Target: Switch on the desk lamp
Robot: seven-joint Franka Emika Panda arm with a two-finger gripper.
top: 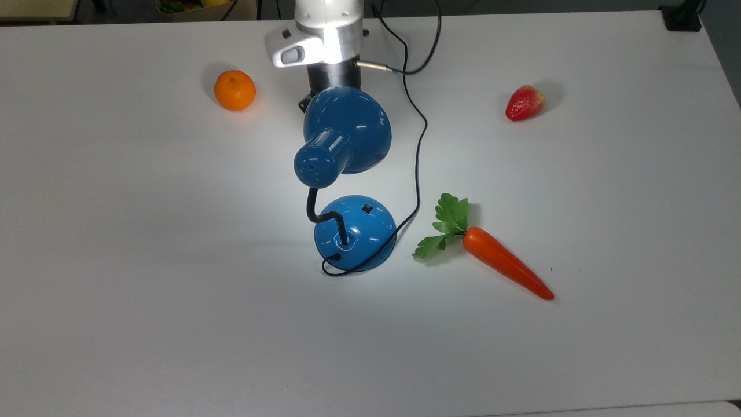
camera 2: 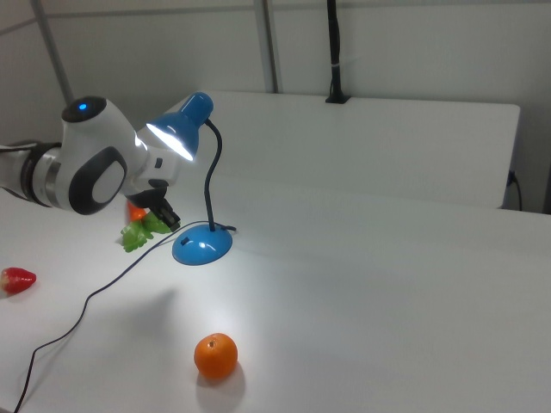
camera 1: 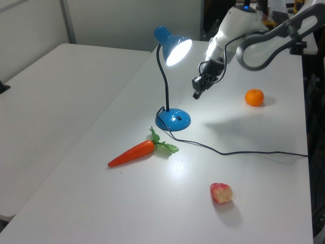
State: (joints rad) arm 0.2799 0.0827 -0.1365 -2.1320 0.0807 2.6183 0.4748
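The desk lamp stands mid-table, its blue cone shade (top: 347, 130) on a black gooseneck over the round blue base (top: 356, 231). A small black switch (top: 366, 209) sits on the dome. The lamp is lit: the shade's mouth (camera 1: 179, 51) glows and a bright pool lies on the table around the base (camera 1: 173, 119). My gripper (camera 1: 196, 94) hangs in the air above and beyond the base, fingers shut on nothing, touching no part of the lamp. In the right view the gripper (camera 2: 170, 220) is just left of the base (camera 2: 202, 245).
An orange (top: 234, 90) lies at the top view's upper left and a red strawberry (top: 525, 102) at its upper right. A carrot (top: 503, 260) with green leaves lies right of the base. A black cord (top: 417, 174) trails from the base across the white table (top: 145, 318).
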